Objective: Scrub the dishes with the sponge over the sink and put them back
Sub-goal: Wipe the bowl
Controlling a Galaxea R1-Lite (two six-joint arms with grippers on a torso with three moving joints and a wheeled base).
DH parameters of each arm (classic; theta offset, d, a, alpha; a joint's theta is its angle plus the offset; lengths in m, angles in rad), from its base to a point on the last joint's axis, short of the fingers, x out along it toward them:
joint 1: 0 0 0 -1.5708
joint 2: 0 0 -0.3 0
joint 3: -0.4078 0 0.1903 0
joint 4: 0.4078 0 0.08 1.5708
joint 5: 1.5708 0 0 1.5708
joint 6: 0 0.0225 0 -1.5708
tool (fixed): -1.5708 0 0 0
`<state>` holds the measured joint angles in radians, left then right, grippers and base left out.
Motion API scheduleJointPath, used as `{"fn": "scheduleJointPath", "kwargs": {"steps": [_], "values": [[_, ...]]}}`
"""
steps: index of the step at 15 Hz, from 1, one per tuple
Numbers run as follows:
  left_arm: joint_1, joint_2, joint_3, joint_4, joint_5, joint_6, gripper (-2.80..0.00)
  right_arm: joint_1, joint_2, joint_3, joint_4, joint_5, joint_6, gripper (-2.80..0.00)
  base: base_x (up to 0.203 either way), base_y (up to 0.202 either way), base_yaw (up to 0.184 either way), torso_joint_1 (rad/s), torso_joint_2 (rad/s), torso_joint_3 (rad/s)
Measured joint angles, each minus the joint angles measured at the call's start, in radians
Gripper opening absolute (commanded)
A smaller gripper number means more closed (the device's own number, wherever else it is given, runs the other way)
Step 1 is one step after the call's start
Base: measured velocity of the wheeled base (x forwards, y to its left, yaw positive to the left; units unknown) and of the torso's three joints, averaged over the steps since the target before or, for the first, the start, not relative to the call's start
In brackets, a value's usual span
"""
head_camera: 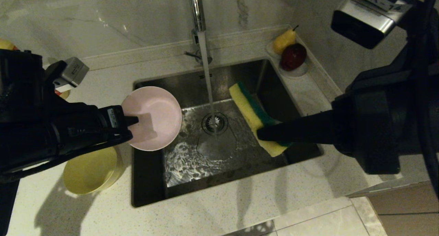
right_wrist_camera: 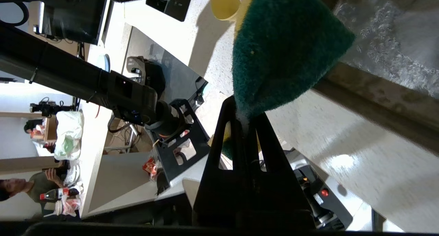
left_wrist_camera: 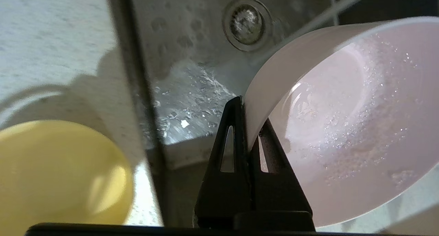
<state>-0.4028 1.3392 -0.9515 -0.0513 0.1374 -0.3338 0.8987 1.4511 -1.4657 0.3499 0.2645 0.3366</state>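
My left gripper [head_camera: 134, 126] [left_wrist_camera: 247, 121] is shut on the rim of the pale pink bowl [head_camera: 154, 117] [left_wrist_camera: 346, 119], held tilted over the left edge of the sink [head_camera: 185, 181] with its wet inside showing. My right gripper [head_camera: 262, 133] [right_wrist_camera: 244, 117] is shut on the sponge [head_camera: 252, 110] [right_wrist_camera: 284, 47], which hangs over the right half of the sink, its green face turned right. The yellow bowl [head_camera: 90, 170] [left_wrist_camera: 58, 174] stands on the counter left of the sink. No light blue bowl shows.
Water runs from the chrome tap [head_camera: 196, 9] onto the drain strainer [head_camera: 215, 122] [left_wrist_camera: 246, 22]. A small white dish [head_camera: 297, 72] with a pear [head_camera: 284, 40] and a dark red apple [head_camera: 293, 56] sits at the sink's back right corner. Pale counter [head_camera: 240, 201] borders the front.
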Motion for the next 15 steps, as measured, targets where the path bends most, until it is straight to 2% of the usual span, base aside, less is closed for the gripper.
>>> {"fn": "scheduleJointPath", "kwargs": {"steps": [4,9,11,14,15], "values": [[-0.065,0.026,-0.006,-0.009,0.028,0.004,-2.8,0.043,0.071,-0.028,-0.023,-0.012,-0.001,-2.8,0.0,0.0,0.0,0.0,0.0,0.0],[-0.182,0.077,-0.024,-0.043,0.145,0.017,-2.8,0.069,0.131,-0.076,-0.016,-0.012,0.006,-2.8,0.0,0.0,0.0,0.0,0.0,0.0],[-0.229,0.093,-0.015,-0.113,0.179,0.032,-2.8,0.067,0.145,-0.078,-0.014,-0.012,0.008,-2.8,0.0,0.0,0.0,0.0,0.0,0.0],[-0.27,0.133,0.009,-0.245,0.276,0.105,-2.8,0.063,0.164,-0.074,-0.018,-0.011,0.015,-2.8,0.0,0.0,0.0,0.0,0.0,0.0],[-0.278,0.139,0.025,-0.28,0.29,0.123,-2.8,0.058,0.173,-0.08,-0.019,-0.016,0.033,-2.8,0.0,0.0,0.0,0.0,0.0,0.0]]}}
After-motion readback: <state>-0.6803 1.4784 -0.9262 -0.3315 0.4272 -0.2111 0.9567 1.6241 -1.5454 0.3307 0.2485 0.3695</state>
